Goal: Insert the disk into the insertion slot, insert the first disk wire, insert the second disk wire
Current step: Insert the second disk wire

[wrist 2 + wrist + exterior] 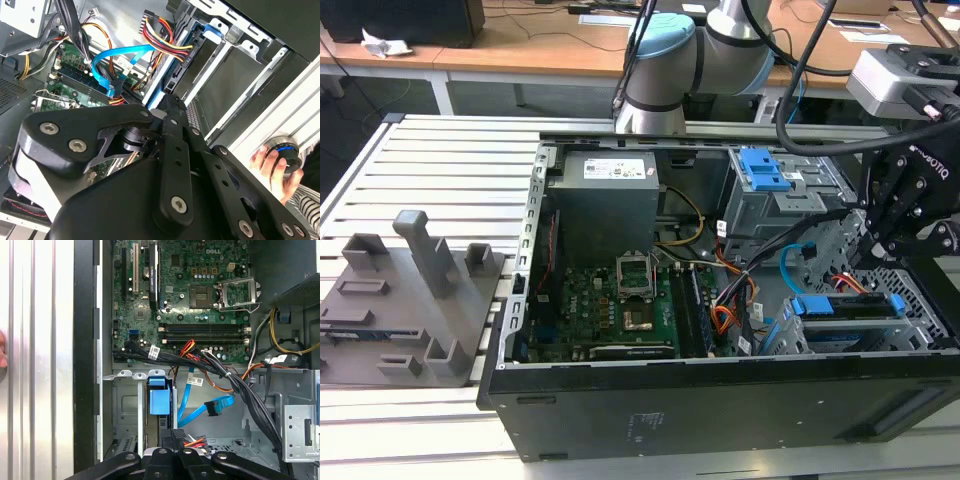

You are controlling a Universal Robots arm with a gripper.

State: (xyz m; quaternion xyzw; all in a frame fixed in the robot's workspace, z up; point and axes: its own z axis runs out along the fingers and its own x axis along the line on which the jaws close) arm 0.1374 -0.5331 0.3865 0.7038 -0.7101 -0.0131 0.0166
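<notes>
With the disk (160,401) in the insertion slot (125,405), the gripper (166,107), jaws together, is at the end of the disk with no wire; the blue cable (112,87) beside the disk needs aligning

One computer case (720,400), one disk (855,322), one blue cable (125,51), one grey fixture (410,300), one hand (267,169).

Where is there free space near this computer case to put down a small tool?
The slatted table is bare beyond the grey fixture, beside the case, on the exterior view's left. It is crowded around the disk, where cables and the gripper are close together.
</notes>
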